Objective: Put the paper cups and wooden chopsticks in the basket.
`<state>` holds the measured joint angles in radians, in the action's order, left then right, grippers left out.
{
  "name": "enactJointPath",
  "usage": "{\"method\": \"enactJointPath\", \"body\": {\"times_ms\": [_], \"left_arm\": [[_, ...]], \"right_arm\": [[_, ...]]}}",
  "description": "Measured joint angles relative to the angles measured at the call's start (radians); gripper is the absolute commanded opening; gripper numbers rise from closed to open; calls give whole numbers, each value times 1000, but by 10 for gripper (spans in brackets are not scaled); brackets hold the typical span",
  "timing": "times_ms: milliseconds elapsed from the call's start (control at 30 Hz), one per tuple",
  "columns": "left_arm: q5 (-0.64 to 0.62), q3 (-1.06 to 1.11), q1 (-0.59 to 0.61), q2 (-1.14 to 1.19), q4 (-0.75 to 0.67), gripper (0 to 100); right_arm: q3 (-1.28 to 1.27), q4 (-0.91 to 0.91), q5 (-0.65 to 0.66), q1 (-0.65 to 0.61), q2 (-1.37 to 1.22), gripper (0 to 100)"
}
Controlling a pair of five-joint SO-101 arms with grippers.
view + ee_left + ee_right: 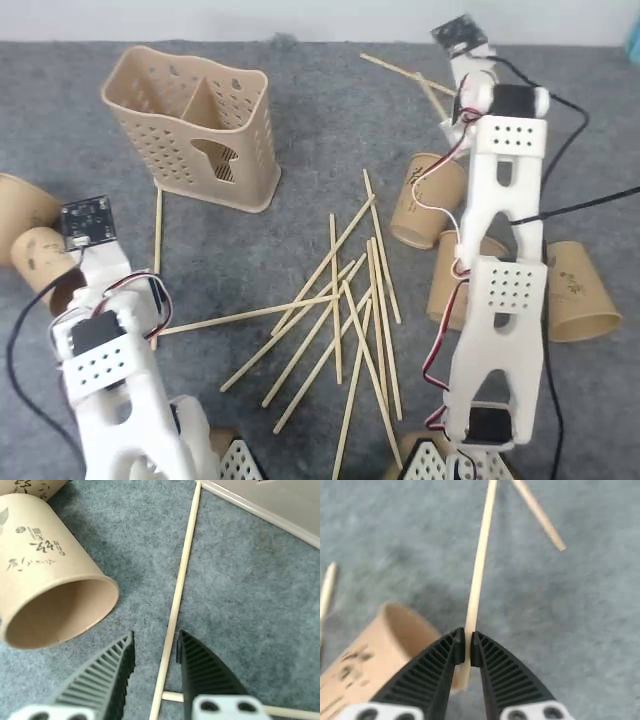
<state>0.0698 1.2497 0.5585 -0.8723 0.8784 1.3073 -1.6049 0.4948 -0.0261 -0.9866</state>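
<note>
Starting far left, two cups are seen lying on their sides on the grey mat [300, 120], close together: outer cup [18, 205] and near cup [40, 258], both by the left arm's wrist. The left gripper [156, 635] is held partly open low over the mat, jaws set either side of a chopstick [176, 600]. Nothing is gripped, and contact cannot be told. The near cup's mouth is turned toward that gripper, just beside the stick. A second stick [280, 711] is laid across near the first one's end. The basket [195, 125] is stood upright at rear left, split into two compartments. In the middle a loose pile [345, 310] of chopsticks is spread, overlapping. Further right, three more cups are laid on their sides around the right arm: third cup [425, 200] beside the pile, fourth cup [448, 285] partly hidden by the arm, fifth cup [575, 290] on the far side. The right gripper [468, 632] is closed on a held stick [480, 560], pinched near one end, with a cup close below.
</note>
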Motion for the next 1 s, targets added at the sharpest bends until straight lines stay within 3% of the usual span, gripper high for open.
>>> {"method": "enactJointPath", "body": {"times_ms": [200,633,1000], "left_arm": [[0,0,0,0,-9,134],[0,0,0,0,-15,134],[0,0,0,0,-15,134]], "right_arm": [[57,-150,5,-34,0,8],[180,-152,-2,-34,48,8],[173,15,-3,-23,63,8]]}}
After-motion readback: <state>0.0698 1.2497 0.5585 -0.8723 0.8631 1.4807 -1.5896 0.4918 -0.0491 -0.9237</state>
